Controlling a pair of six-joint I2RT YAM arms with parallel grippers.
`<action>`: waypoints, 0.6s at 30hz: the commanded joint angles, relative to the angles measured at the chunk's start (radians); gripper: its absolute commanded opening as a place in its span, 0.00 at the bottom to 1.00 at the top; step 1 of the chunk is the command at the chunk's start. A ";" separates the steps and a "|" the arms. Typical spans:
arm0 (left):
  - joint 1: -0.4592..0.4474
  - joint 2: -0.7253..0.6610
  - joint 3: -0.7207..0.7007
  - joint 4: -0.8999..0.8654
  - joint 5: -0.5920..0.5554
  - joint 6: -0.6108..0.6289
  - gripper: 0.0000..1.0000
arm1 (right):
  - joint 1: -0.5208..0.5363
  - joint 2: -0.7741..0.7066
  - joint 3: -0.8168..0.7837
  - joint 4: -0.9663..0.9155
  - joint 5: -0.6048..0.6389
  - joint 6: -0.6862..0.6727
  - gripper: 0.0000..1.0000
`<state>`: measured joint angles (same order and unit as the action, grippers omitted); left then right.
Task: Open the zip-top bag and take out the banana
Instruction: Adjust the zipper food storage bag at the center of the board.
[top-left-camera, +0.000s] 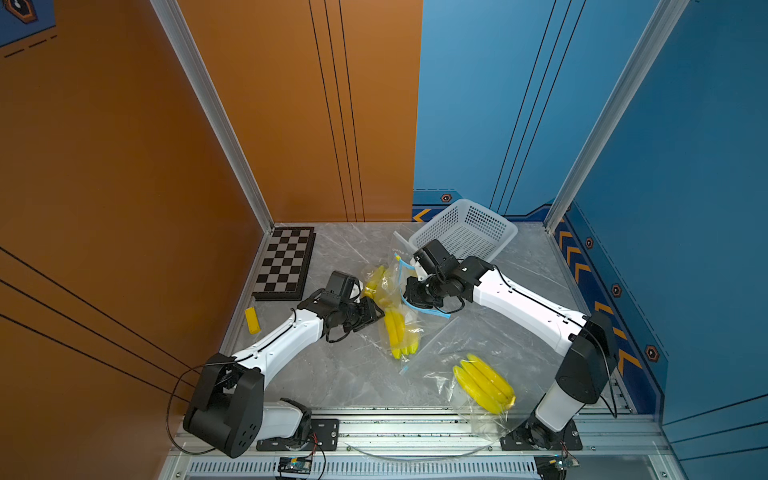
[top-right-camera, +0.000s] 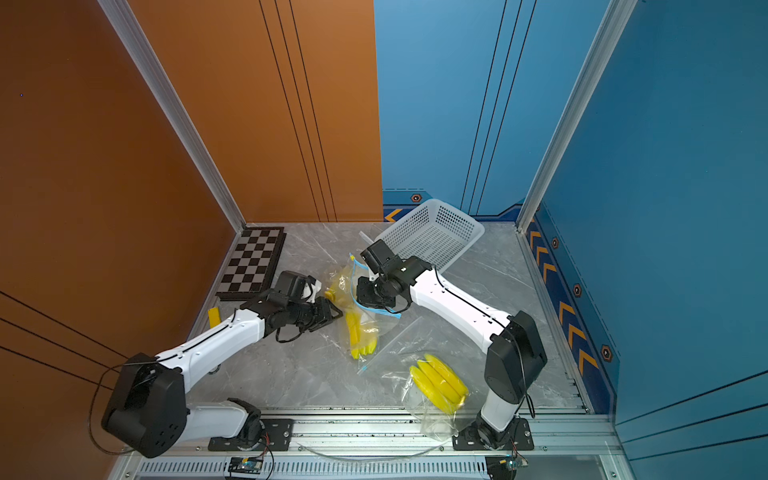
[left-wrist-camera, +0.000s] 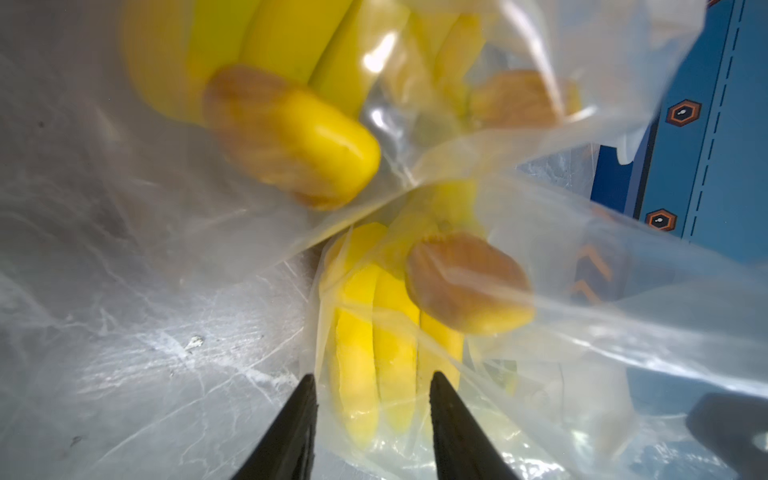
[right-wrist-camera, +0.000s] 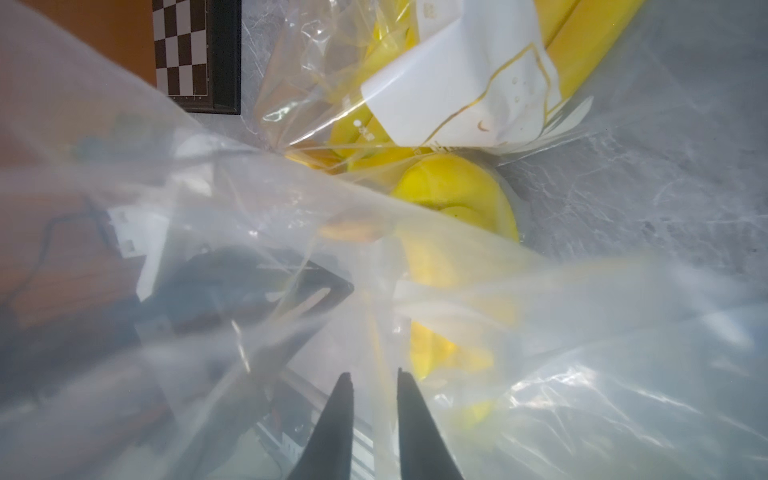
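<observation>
— Where's the banana?
— Mid-frame in both top views. The yellow banana bunch (top-left-camera: 398, 332) lies inside the clear zip-top bag with a blue seal (top-left-camera: 415, 320), on the grey marbled surface (top-left-camera: 332, 374).
— And the fingers?
— Left fingers (left-wrist-camera: 299, 415) are spread above and beside the bagged bunch; I can't tell if they're squeezing. Right fingers (right-wrist-camera: 336, 415) are narrowly parted, with film across them.
</observation>
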<state>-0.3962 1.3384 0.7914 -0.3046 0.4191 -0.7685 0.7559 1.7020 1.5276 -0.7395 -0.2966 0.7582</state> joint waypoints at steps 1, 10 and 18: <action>-0.007 0.001 -0.030 0.045 0.018 -0.005 0.46 | -0.004 -0.029 -0.003 0.004 -0.026 0.006 0.22; -0.013 0.120 -0.004 0.170 0.047 0.005 0.03 | -0.017 -0.016 0.004 0.002 -0.052 0.001 0.22; -0.020 -0.007 0.179 -0.069 -0.022 0.126 0.00 | -0.041 -0.068 -0.001 0.015 -0.109 -0.014 0.22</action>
<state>-0.4072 1.4113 0.8860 -0.2756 0.4225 -0.7177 0.7197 1.6932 1.5276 -0.7387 -0.3664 0.7578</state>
